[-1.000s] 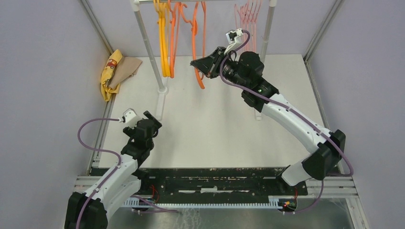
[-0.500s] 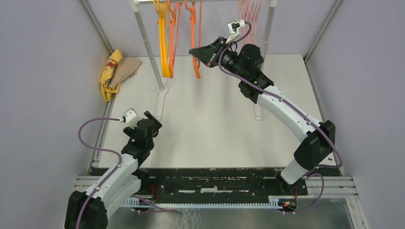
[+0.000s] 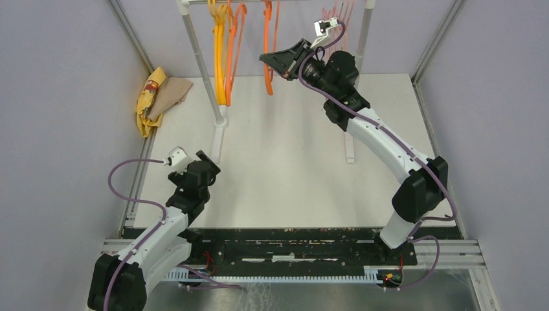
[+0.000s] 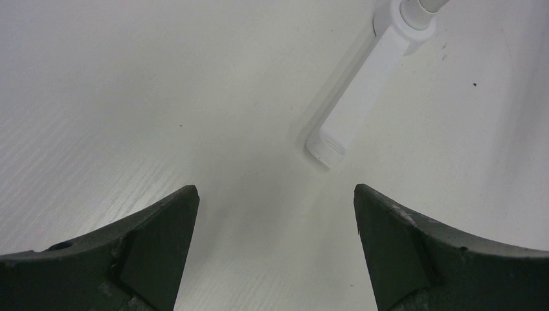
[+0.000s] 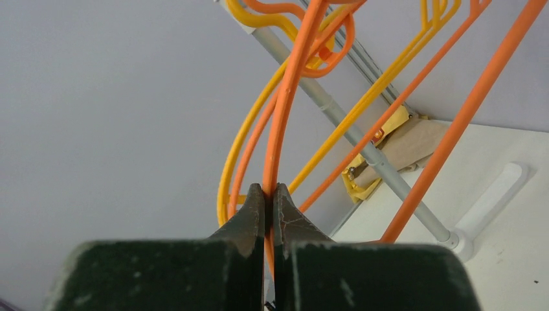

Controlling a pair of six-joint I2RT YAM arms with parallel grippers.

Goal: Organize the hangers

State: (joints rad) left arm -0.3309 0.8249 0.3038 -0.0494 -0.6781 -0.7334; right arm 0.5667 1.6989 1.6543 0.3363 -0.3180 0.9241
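Observation:
My right gripper [image 3: 270, 61] is raised near the rack's top bar and is shut on an orange hanger [image 3: 267, 52]; the right wrist view shows the fingers [image 5: 256, 214] clamped on its thin orange bar [image 5: 288, 97]. Yellow-orange hangers [image 3: 220, 58] and another orange hanger [image 3: 234, 39] hang at the bar's left end. Pale pink hangers [image 3: 336, 13] hang at the right end, partly hidden behind my arm. My left gripper [image 3: 206, 160] is open and empty, low over the table [image 4: 194, 97] near the rack's left foot [image 4: 353, 113].
The white-poled rack stands at the back, with its left pole [image 3: 202, 65] and right pole [image 3: 362, 39]. A yellow and tan cloth bundle [image 3: 158, 97] lies at the back left by the frame. Metal frame struts [image 3: 129, 39] border both sides.
My right gripper has lifted the orange hanger up and slightly back toward the rack's bar. The left arm has barely moved.

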